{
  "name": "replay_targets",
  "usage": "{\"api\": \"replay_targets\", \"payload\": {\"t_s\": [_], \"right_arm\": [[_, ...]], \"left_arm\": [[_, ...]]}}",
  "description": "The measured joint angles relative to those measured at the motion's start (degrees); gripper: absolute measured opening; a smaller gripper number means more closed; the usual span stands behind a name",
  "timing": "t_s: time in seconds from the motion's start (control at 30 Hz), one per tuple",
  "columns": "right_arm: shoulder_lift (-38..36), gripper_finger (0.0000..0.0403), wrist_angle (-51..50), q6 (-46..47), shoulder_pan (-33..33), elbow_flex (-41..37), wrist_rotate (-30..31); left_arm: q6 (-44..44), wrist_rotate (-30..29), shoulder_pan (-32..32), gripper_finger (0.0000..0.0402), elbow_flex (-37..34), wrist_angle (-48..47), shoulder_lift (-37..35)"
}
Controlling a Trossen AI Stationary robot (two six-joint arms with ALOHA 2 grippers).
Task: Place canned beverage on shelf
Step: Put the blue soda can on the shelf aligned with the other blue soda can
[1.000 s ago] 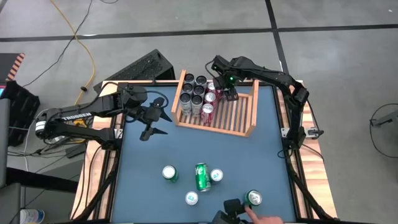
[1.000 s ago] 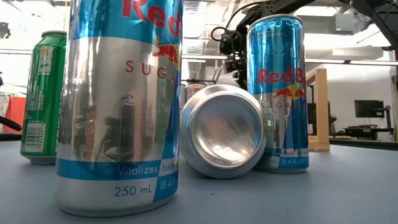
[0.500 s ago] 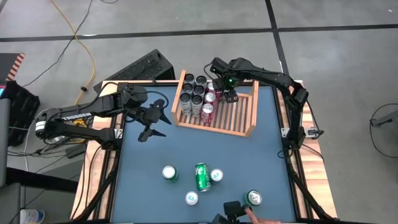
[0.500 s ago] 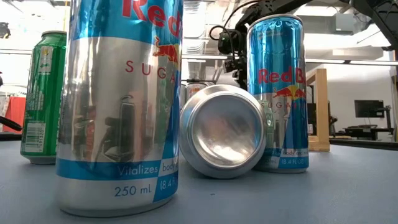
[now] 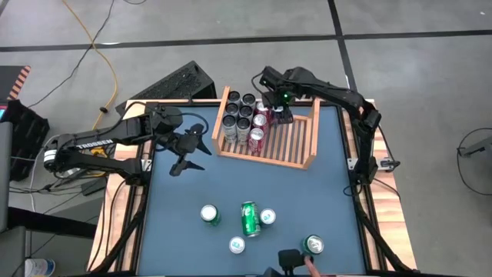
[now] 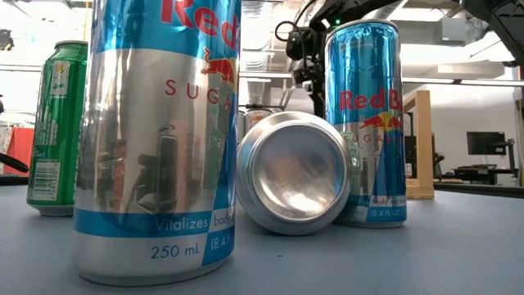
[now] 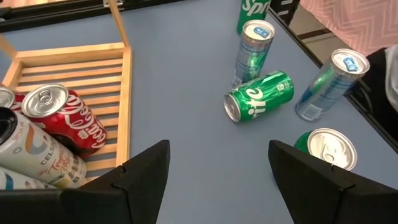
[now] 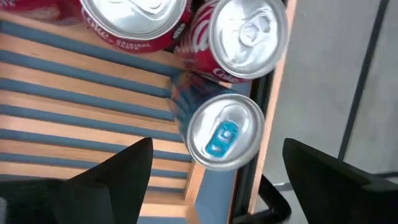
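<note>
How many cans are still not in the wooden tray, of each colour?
Green cans: 3
Blue cans: 2
Total: 5

Most of the shelf point(image 6: 422, 143) behind near cans point(image 6: 155, 139), one hand point(image 5: 314, 265) cut off at the table's near edge
</note>
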Motion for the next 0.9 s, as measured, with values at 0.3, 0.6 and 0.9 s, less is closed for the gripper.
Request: {"api": "replay_targets", "payload": {"t_s": [0.3, 0.6, 0.9], "right_arm": [[-5.39, 0.0332, -5.66, 12.67, -2.07, 1.78, -7.49], [-20.96, 0.0329, 16.88, 26.69, -6.14, -24.94, -28.36], [-31.13, 0.0329, 26.30, 36.44, 21.86, -29.91, -12.92]], "left_arm": [[0.89, -0.80, 0.00, 0.0261, 0.00, -1.21, 0.00], [2.80, -0.38, 0.02, 0.0261, 0.00, -1.44, -0.16], [3.14, 2.64, -0.46, 0.0261, 0.00, 2.27, -0.17]]}}
